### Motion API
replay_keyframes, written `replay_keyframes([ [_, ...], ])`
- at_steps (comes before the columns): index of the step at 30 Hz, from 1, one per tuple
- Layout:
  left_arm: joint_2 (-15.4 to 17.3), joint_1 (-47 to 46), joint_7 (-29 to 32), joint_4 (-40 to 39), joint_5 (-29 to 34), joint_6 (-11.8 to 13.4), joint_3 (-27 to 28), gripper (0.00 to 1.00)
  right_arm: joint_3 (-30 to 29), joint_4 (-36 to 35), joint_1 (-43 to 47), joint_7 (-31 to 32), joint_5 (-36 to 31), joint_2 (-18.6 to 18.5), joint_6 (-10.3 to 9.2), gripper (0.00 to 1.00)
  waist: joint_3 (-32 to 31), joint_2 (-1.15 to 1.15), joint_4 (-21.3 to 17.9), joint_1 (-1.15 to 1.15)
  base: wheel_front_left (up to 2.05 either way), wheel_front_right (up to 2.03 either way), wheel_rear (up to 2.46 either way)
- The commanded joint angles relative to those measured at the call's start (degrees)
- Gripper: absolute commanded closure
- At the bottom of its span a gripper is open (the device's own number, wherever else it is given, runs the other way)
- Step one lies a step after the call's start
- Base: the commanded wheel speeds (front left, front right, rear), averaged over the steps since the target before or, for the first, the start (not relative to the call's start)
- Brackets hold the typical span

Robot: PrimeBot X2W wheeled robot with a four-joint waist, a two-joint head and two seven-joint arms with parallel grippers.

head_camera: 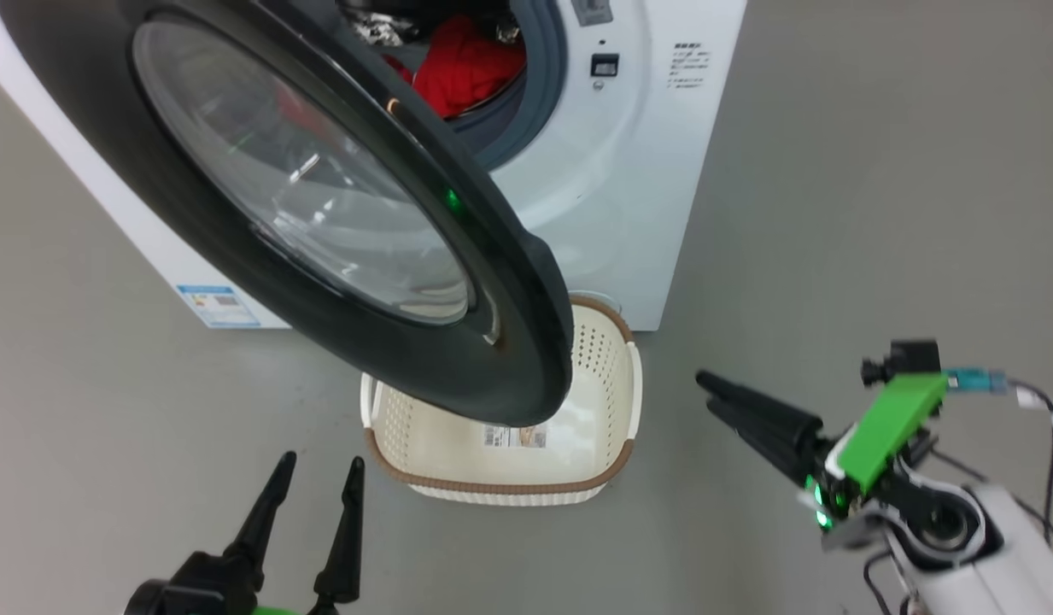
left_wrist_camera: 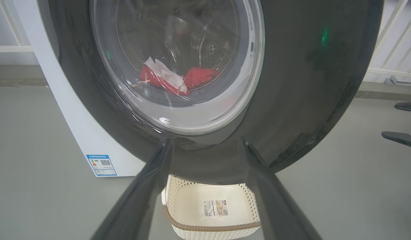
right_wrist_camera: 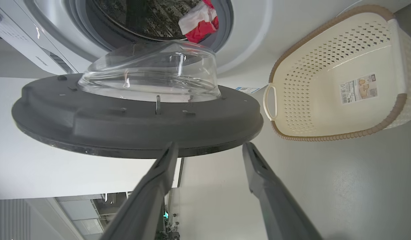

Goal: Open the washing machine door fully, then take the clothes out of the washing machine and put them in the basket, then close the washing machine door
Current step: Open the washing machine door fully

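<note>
Though swung well out from the big white front-loading washing machine, probably not yet fully open: the large round washing machine door, glossy black rim around a bulging clear glass bowl, hanging across the opening. Behind the door's left edge, a small blue label low on the machine. Low and left of the door, the left gripper, two long dark fingers spread wide and gripping nothing, aimed up at the door's lower rim, seemingly waiting clear of the swing. Beyond the door's upper edge, inside the perforated steel drum, the bright red clothes with white panels, bunched low, not yet taken out. Under the door's lower rim, the small cream-white oval plastic basket with brown woven-look rim, set close below the drum mouth for a short drop; inside, a sticker on the floor and no garment. Right of the door and well apart from it, the right gripper, fingers pointing toward the door's free edge, parted wide and clasping nothing, likely placed to catch that edge and draw it further round.
</note>
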Motion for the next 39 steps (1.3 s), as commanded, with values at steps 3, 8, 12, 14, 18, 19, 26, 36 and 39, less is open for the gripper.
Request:
replay_keyframes([
  [3, 0.73, 0.67, -0.51, -0.95, 0.63, -0.40, 2.48, 0.00, 0.97, -3.20, 4.40, -2.89, -2.53, -0.83, 0.29, 0.00, -1.78, 0.00, -1.60, 0.00, 0.00, 0.00, 0.00],
  [8, 0.73, 1.63, -0.51, -0.88, 0.50, -0.46, 3.59, 0.00, 0.00, -4.47, 9.52, -5.62, -2.26, -0.80, 0.29, 0.00, -2.71, 0.00, -3.12, 0.00, 0.00, 0.00, 0.00],
  [12, 0.73, 2.24, -0.51, -0.79, 0.61, -0.49, 4.22, 0.00, -0.32, -4.89, 11.64, -7.11, -2.47, -0.90, 0.29, 0.00, -3.18, 0.00, -4.15, 0.00, 0.00, 0.00, 0.00],
  [14, 0.73, 2.61, -0.51, -0.69, 0.74, -0.53, 4.44, 0.00, -0.57, -5.16, 12.85, -8.11, -2.61, -0.99, 0.29, 0.00, -3.44, 0.00, -4.70, 0.00, 0.00, 0.00, 0.00],
  [18, 0.73, 3.12, -0.51, -0.60, 0.97, -0.59, 5.02, 0.00, -1.25, -6.24, 14.67, -12.75, -5.04, -1.85, 0.29, 0.00, -3.56, 0.00, -5.70, 0.00, 0.00, 0.00, 0.00],
  [19, 0.73, 3.17, -0.51, -0.60, 1.00, -0.60, 5.16, 0.00, -0.81, -6.59, 14.99, -14.82, -7.10, -2.58, 0.29, 0.00, -3.52, 0.00, -5.89, 0.00, 0.00, 0.00, 0.00],
  [26, 0.73, 3.25, -0.51, -0.25, 1.10, -0.68, 5.89, 0.00, 6.15, -5.53, 16.32, -34.31, -21.29, -7.51, 0.29, 0.00, -3.81, 0.00, -6.88, 0.00, 0.00, 0.00, 0.00],
  [36, 0.73, 3.53, -0.51, -0.25, 1.00, -0.49, 6.48, 0.00, 14.81, 1.50, 13.60, -50.03, -37.32, -11.12, 0.29, 0.00, -4.31, 0.00, -7.05, 0.00, 0.00, 0.00, 0.00],
  [39, 0.73, 3.47, -0.51, -0.47, 0.89, -0.35, 6.66, 0.00, 8.98, -0.58, 14.58, -50.07, -45.61, -9.02, 0.29, 0.00, -4.24, 0.00, -6.86, 0.00, 0.00, 0.00, 0.00],
])
